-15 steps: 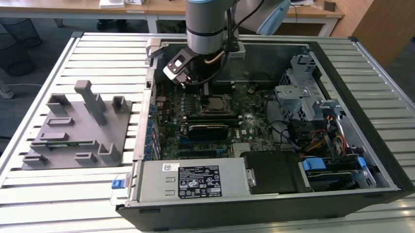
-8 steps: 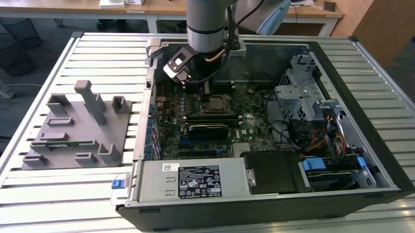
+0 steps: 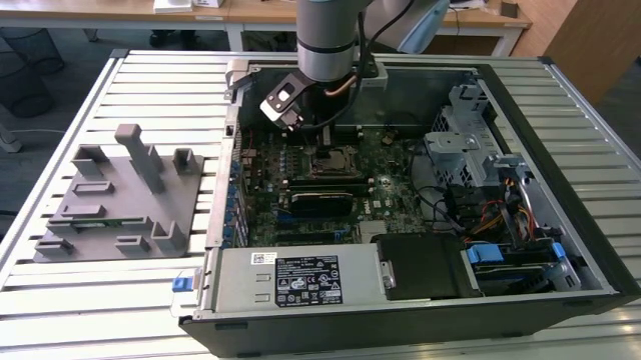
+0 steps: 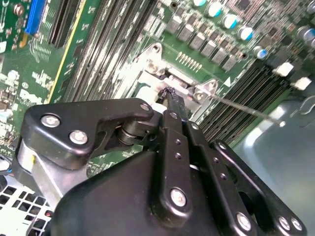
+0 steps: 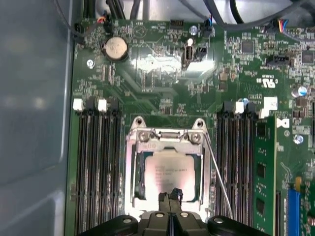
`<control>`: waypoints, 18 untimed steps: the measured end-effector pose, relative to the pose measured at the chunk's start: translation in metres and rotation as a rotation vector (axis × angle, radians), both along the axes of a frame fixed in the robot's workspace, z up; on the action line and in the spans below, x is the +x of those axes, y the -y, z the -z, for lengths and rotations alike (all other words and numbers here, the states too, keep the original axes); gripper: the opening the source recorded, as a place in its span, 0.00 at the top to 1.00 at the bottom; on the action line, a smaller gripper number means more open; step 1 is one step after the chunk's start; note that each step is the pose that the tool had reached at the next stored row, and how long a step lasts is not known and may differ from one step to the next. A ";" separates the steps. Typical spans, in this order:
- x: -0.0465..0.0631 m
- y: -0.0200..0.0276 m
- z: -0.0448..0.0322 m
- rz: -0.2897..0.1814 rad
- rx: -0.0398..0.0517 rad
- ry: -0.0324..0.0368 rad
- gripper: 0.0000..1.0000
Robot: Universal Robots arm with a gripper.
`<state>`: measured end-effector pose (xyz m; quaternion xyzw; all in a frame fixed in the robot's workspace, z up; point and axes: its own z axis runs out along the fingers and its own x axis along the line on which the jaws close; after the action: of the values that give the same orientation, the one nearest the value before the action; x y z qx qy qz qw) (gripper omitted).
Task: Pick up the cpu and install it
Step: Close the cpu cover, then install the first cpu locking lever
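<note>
The cpu (image 5: 167, 169), a flat square chip with a silvery top, lies level inside the metal-framed motherboard socket (image 5: 140, 135) in the first wrist view. My gripper (image 5: 170, 196) hovers over the chip's near edge, its two black fingers pressed together with nothing visible between them. In the second wrist view the shut gripper (image 4: 172, 96) points down at the socket's bracket (image 4: 152, 61). In the exterior view the gripper (image 3: 326, 142) hangs inside the open computer case just above the socket (image 3: 335, 161).
A thin socket lever wire (image 5: 216, 167) stands raised beside the socket. Memory slots (image 5: 96, 157) flank it, with a green module (image 5: 261, 167) on one side. The power supply (image 3: 290, 279) and drive cage (image 3: 470, 150) crowd the case. A grey fixture (image 3: 120, 195) stands at the exterior view's left.
</note>
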<state>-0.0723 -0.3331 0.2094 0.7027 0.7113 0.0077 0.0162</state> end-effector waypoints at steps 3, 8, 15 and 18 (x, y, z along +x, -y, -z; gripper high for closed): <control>0.005 0.0000 0.0001 0.000 0.0000 0.0001 0.89; 0.008 0.0000 0.0002 0.000 0.0000 0.0000 0.89; 0.009 0.0000 0.0002 0.000 -0.0001 -0.0001 0.89; 0.009 0.0000 -0.0008 0.000 -0.0002 -0.0001 0.89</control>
<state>-0.0629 -0.3331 0.2102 0.7027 0.7113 0.0076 0.0163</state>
